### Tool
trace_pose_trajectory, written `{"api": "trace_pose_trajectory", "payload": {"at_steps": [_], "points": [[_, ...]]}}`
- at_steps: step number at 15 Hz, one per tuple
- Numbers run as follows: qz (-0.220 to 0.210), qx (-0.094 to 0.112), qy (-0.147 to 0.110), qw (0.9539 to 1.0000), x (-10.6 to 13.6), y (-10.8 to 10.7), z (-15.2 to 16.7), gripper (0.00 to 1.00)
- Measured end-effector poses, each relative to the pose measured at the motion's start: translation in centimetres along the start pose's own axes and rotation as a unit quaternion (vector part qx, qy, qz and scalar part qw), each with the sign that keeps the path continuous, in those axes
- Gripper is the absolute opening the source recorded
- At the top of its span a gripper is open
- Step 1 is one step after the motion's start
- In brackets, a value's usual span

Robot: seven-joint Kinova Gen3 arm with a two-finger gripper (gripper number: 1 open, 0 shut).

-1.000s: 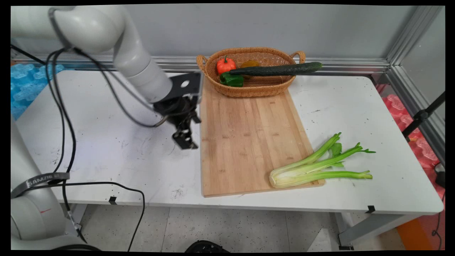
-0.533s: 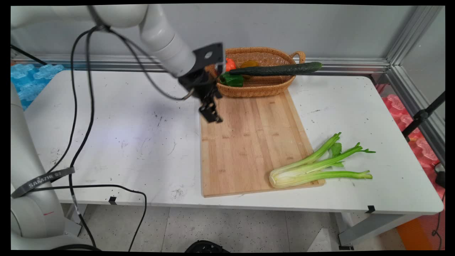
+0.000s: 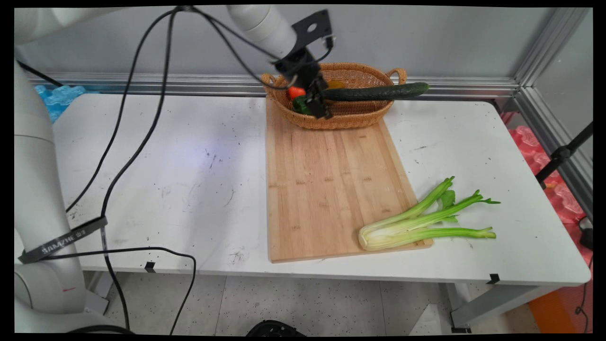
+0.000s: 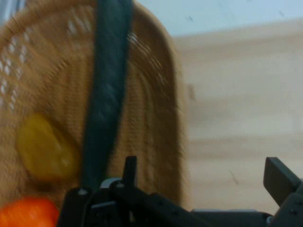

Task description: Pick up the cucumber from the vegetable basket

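Note:
My gripper (image 3: 320,107) hangs open and empty over the near left part of a wicker basket (image 3: 364,119). In the hand view, both fingertips (image 4: 130,166) of the gripper (image 4: 203,177) stand far apart with nothing between them. A long dark cucumber (image 3: 378,91) lies across the basket and juts over its right rim. Beside the gripper sit an orange-red pepper (image 3: 295,91), a green pepper (image 3: 298,105) partly hidden by the hand, and a yellow one (image 3: 337,84). The hand view shows the cucumber (image 4: 106,94), the yellow pepper (image 4: 45,149) and the orange-red pepper (image 4: 28,213) inside the basket (image 4: 158,85).
A wooden cutting board (image 3: 326,184) runs from the basket to the table's near edge. A celery bunch (image 3: 421,222) lies over the board's near right corner and onto the white table (image 3: 156,180). Black cables (image 3: 137,142) hang from the arm on the left.
The arm has swung up and to the right, carrying the gripper from the table left of the board, over the board's far left corner, to above the basket.

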Motion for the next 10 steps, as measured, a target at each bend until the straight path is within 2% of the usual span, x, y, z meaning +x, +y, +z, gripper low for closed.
{"api": "trace_pose_trajectory", "payload": {"at_steps": [4,10], "points": [[0.004,0.007,0.028,0.9996,2.3,-3.2,1.7,1.0],[0.016,0.006,0.052,0.9985,4.8,-6.4,4.3,1.0]]}}
